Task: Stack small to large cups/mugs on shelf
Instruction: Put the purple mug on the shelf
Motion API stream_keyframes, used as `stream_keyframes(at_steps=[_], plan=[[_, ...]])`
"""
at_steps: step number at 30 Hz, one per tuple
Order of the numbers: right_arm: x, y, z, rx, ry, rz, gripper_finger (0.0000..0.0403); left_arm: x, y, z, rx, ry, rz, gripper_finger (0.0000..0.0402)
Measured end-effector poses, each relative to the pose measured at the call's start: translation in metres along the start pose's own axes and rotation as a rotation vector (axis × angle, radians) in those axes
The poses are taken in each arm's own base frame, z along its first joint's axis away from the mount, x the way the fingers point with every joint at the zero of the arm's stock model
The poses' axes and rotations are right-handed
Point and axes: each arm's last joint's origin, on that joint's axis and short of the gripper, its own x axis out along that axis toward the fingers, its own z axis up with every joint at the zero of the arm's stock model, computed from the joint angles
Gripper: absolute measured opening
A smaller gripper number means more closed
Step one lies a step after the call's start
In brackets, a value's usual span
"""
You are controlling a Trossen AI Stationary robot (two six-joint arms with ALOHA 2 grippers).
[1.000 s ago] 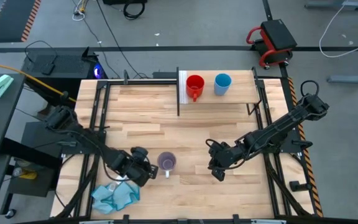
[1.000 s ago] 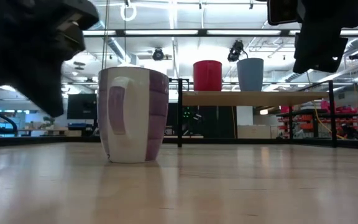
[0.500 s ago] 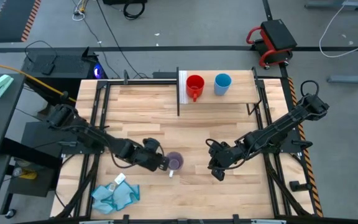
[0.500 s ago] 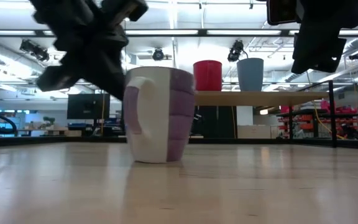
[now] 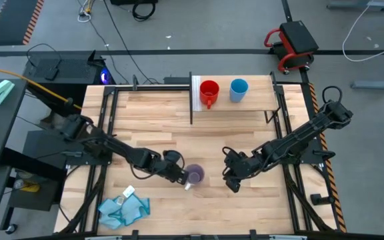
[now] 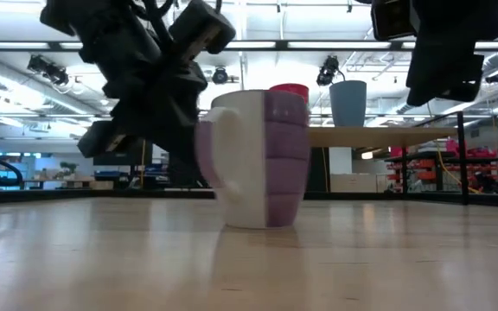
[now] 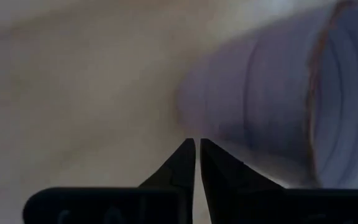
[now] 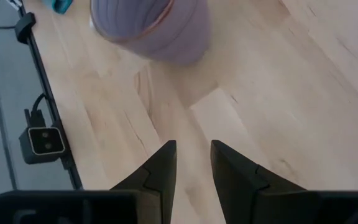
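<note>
Purple mug stands upright on the tabletop, near-centre, handle on its near-left side. In the low view it is flat on the wood, not lifted. Red mug and blue cup are already on the shelf at the far edge, side by side, red to the left. Teal cloth lies near-left, well apart from the mug.

Step in hand, as I read it: getting the purple mug toward the right arm or the shelf; it's the only one not yet up there. Left gripper sits just left of the mug, touching or nearly touching its side. Left wrist view shows its fingers clenched to a hairline gap w/ nothing between them, tips right at the mug wall. So it's nudging, not grasping, by my guess.

Right gripper hangs to the right of the mug, near but apart, above the table. Its fingers are parted only a narrow way, empty, w/ the mug ahead of them.

Next move prob. needs the left gripper to spread wider than now, since its gap wouldn't take the rim or handle, then close on the mug, lift and carry it far to the shelf. Which spot fits the small-to-large order can't be judged from here.
</note>
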Motion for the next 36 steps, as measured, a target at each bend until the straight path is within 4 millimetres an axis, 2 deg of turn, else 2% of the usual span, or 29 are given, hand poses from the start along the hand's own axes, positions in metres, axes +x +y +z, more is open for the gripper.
stream_keyframes(at_steps=[6,13,17,23,32,36], plan=[[-0.002,0.005,-0.010,0.031,0.023,0.008,0.0107,0.001,-0.020,-0.012,0.015,0.028,-0.093,0.0025],[-0.002,0.005,-0.014,0.039,0.034,0.002,0.0107,0.004,-0.037,-0.004,0.047,-0.002,-0.125,0.0029],[-0.002,0.005,-0.014,0.046,0.024,-0.010,0.0107,0.014,-0.040,0.002,0.057,-0.012,-0.108,0.0025],[-0.002,0.005,-0.013,0.065,0.012,-0.012,0.0107,0.036,-0.055,0.007,0.084,0.001,-0.131,0.0025],[-0.008,0.010,-0.010,0.091,0.002,0.011,0.0107,0.040,-0.057,0.001,0.115,0.027,-0.113,0.0025],[-0.009,0.010,-0.009,0.083,0.001,0.009,0.0107,0.040,-0.055,0.004,0.111,0.013,-0.098,0.0019]])
